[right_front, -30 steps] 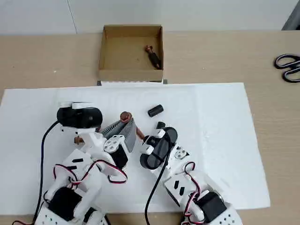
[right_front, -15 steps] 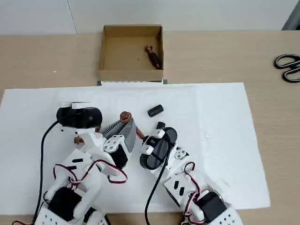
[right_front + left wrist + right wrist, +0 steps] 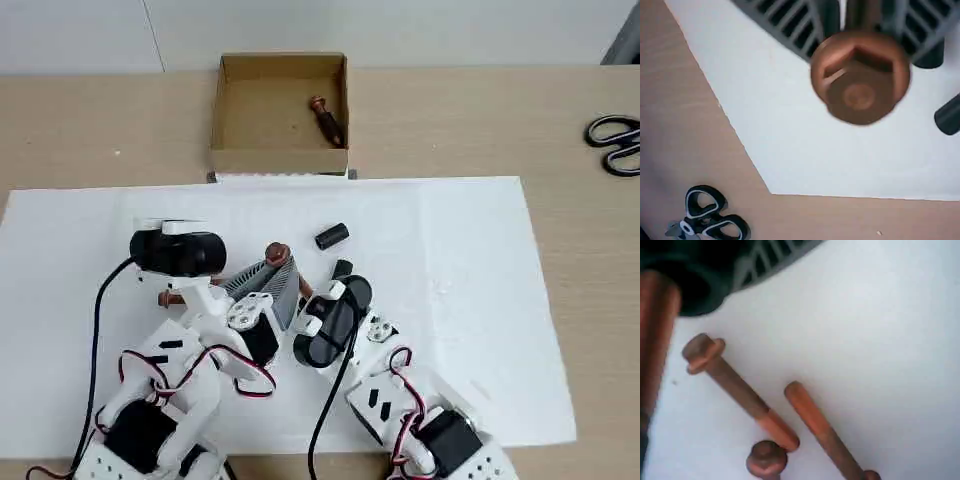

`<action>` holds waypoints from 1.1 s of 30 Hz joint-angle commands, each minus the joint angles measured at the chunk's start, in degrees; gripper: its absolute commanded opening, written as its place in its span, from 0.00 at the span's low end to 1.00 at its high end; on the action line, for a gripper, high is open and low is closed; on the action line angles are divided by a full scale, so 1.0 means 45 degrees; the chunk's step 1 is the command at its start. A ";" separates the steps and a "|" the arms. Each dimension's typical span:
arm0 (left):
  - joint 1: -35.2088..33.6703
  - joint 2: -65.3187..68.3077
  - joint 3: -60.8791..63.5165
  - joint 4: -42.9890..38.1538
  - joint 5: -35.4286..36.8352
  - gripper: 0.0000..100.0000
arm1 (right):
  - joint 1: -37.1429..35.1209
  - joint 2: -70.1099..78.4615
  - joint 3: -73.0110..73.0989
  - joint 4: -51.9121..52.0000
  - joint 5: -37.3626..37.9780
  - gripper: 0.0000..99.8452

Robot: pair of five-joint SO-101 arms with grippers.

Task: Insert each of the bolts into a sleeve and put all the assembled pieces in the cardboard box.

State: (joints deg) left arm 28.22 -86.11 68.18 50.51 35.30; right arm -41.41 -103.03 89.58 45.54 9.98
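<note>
One bolt [image 3: 860, 77], head uppermost, shaft near upright, clamped between left fingers [image 3: 255, 276].

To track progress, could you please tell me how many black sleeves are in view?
4 sleeves: one on the bolt in the cardboard box, one loose on the white paper, one in the right gripper, and apparently one just beyond the right arm. Others may be hidden under the arms.

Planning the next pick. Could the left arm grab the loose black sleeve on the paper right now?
Probably not: the left gripper is shut on a bolt, so it has no free grip. The sleeve itself lies uncovered on the paper just past it, so reach looks fine.
</note>
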 commanded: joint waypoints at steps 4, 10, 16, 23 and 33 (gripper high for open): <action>0.0000 -0.0039 -0.0791 0.0117 0.0078 0.00 | 0.0537 -0.0205 -0.1153 -0.0088 0.0156 0.00; 0.0098 -0.0039 -0.0772 0.0098 0.0078 0.00 | 0.0498 -0.0205 -0.1172 -0.0088 0.0156 0.00; 0.0918 -0.0039 -0.0615 0.0156 0.0078 0.00 | -0.0107 -0.0205 -0.1172 -0.0166 0.0156 0.00; 0.1114 -0.0039 -0.0283 0.0723 -0.0332 0.00 | -0.0088 -0.0186 -0.1172 -0.0518 0.0645 0.00; 0.1133 -0.0039 0.0225 0.1524 -0.0781 0.00 | -0.0088 -0.0186 -0.1328 -0.0811 0.0684 0.00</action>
State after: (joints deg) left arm 32.70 -86.20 68.70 57.63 33.80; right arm -41.67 -103.12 87.56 44.75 12.44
